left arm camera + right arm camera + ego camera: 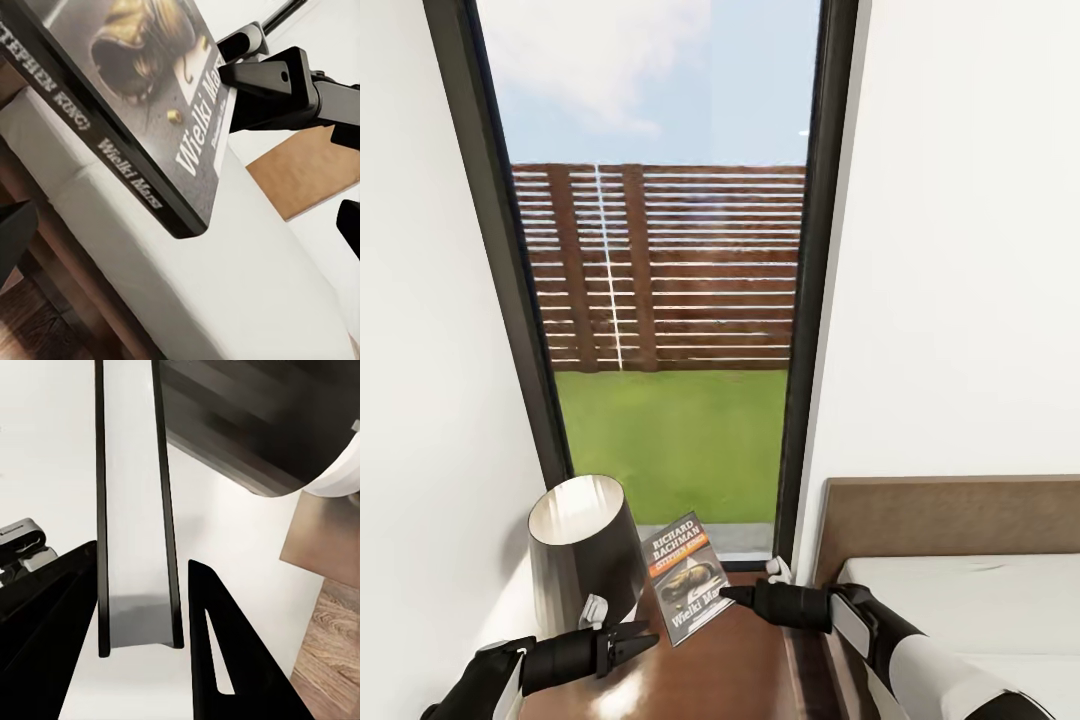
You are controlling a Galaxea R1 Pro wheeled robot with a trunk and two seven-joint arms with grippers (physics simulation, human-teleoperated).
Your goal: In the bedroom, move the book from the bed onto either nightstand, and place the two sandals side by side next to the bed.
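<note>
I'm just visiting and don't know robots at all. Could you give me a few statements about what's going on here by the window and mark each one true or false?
1. The right end effector grips the book. True: its fingers sit either side of the book's edge in the right wrist view.
2. The book lies flat on the mattress. False: it is held tilted above the nightstand.
3. A dark lamp stands on the nightstand. True.
4. The left end effector also holds the book. False: it is apart from it, holding nothing.
5. The window shows a brick wall. False: a slatted fence and grass.
</note>
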